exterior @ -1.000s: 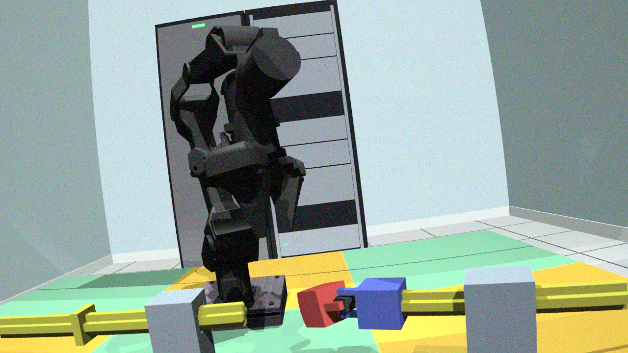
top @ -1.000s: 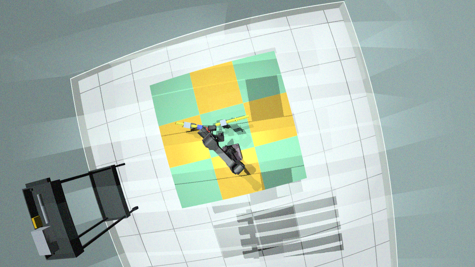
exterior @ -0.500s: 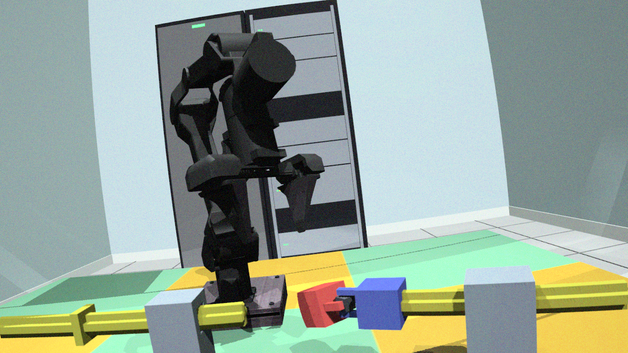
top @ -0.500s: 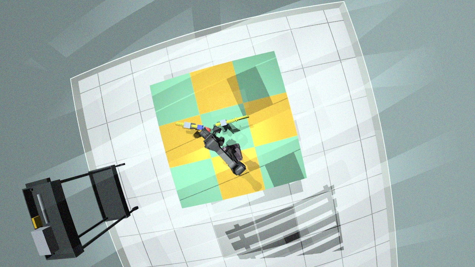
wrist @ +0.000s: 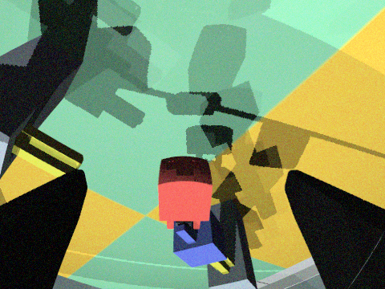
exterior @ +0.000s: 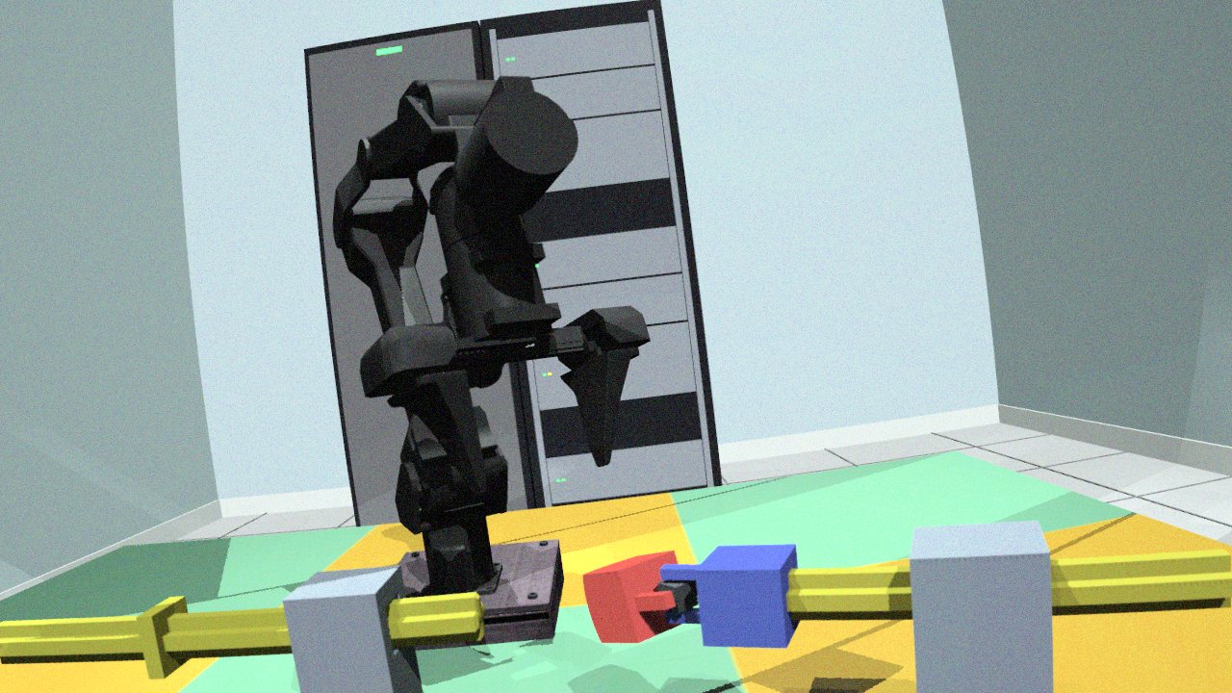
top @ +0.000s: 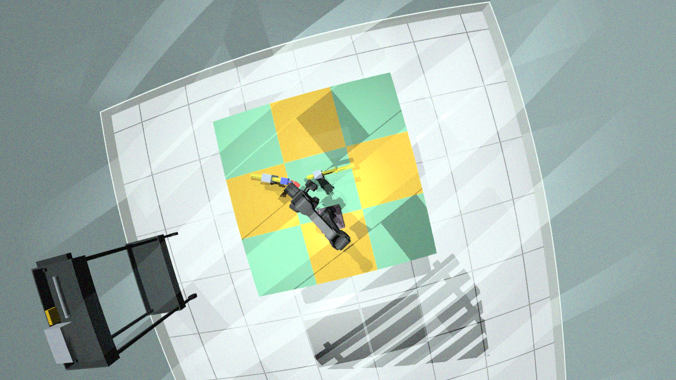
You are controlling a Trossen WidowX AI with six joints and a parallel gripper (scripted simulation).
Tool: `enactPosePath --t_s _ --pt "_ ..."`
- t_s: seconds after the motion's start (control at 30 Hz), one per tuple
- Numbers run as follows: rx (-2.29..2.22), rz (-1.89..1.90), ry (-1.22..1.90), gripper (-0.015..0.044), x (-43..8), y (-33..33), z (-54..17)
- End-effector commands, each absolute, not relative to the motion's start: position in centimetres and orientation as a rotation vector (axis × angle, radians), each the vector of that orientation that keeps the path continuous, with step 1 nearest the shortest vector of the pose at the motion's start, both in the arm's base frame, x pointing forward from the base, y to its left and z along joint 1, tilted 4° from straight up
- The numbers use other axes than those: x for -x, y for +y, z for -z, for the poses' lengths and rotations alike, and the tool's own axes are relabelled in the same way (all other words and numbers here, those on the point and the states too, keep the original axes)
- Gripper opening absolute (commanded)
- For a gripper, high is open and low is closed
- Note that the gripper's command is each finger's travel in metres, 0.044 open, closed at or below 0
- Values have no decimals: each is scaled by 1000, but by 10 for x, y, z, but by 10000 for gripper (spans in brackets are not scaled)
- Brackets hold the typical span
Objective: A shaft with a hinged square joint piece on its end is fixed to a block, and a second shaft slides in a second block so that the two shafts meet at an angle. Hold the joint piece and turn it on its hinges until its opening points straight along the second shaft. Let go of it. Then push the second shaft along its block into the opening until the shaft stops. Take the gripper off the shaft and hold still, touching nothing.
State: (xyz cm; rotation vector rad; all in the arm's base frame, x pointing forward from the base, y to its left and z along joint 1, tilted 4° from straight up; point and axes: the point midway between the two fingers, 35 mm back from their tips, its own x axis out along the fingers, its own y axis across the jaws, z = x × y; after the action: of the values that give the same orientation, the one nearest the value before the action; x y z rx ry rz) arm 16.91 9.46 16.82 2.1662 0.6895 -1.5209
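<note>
The red joint piece is tilted on its hinges at the blue fork of the first yellow shaft. In the wrist view its dark opening faces up the picture, not towards the second shaft's end. The second yellow shaft passes through its grey block, its end apart from the red piece. My gripper is open and empty above the red piece, which shows between the fingers in the wrist view.
The first shaft's grey block stands beyond the blue fork. A collar sits on the second shaft. The arm's base plate is behind the shafts. A dark cart and tall cabinets stand farther off.
</note>
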Motion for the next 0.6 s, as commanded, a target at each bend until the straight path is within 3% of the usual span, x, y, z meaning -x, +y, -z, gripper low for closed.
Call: enactPosePath --t_s 0.0,0.57 --pt "-2166 1534 689 440 -170 95 -154" --pt "-2166 1534 689 440 -173 96 -95"
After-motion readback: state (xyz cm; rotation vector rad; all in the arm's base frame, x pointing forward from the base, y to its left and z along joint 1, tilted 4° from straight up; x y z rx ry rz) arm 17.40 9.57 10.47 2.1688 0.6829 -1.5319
